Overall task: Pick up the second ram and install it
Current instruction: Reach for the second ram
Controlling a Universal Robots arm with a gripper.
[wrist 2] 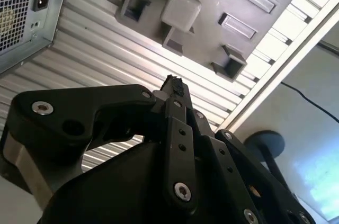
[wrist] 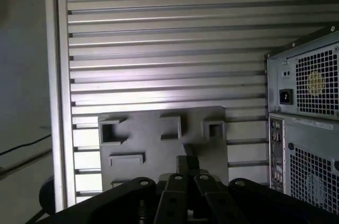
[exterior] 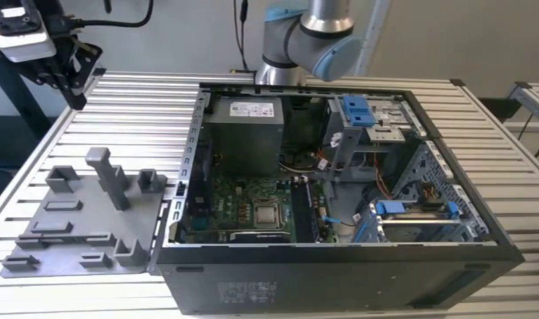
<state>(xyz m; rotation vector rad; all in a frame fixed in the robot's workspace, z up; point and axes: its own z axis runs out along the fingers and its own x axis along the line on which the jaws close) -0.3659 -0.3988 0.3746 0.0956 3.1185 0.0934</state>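
A: Closest up, the gripper (wrist 2: 172,83): how do its fingers stand?

B: Pressed together at the tips in both wrist views, with the black links folded in. Nothing is clamped between them.

A: Where does it hang?

B: High over the slatted table (exterior: 136,100), toward the far corner on the exterior view's left. It's well apart from the open computer case (exterior: 340,286).

A: What lies under it?

B: The grey holder tray (exterior: 83,212), flat on the table and just beside the case's side wall. Its tall post (exterior: 105,174) stands upright. In the first wrist view the fingertips sit over the tray's near edge, with the case's rear panel off to one side.

A: And the second ram (exterior: 302,211)?

B: As far as I can tell, it's in the long dark strip standing on edge in the memory slots. That strip is on the motherboard (exterior: 224,199), just beside the processor socket (exterior: 267,214) on the exterior view's right. The grey power-supply box (exterior: 242,133) sits beyond it.

A: One board there, or two?

B: I cannot tell; the strip reads as a single dark line
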